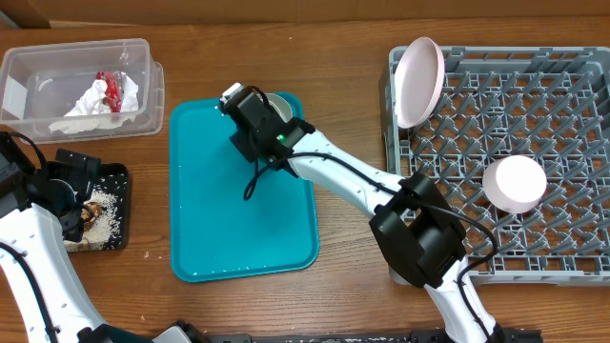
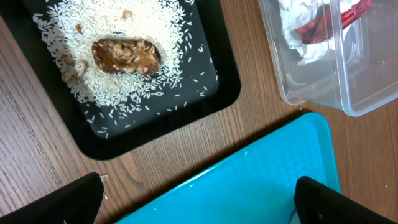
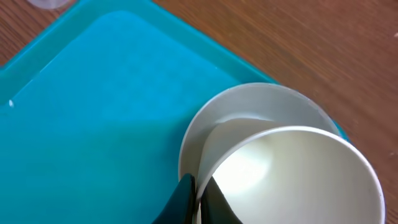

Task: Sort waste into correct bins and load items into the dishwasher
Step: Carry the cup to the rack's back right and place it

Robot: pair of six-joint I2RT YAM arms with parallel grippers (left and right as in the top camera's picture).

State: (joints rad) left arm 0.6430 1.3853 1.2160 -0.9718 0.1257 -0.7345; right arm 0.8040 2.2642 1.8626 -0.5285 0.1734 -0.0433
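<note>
While the right gripper [image 3: 200, 198] is pinching shut on the thin side of the small white cup [image 3: 292, 174], one finger is pressing outside the cup and one inside. The cup is sitting in the grey-rimmed bowl [image 3: 249, 102] on the teal tray [image 3: 93, 112], right under that gripper. The left gripper [image 2: 199, 202] is hanging wide open and holding nothing, with the black tray [image 2: 224, 87] of rice [image 2: 161, 18] just ahead of it.

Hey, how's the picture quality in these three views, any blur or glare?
Overhead: sharp, evenly lit, faint sheen on the teal tray. Left wrist: rice crisp, the end effector's dark fingers blurred at the bottom edge. Right wrist: white cup very close and soft, bright patch inside.
</note>
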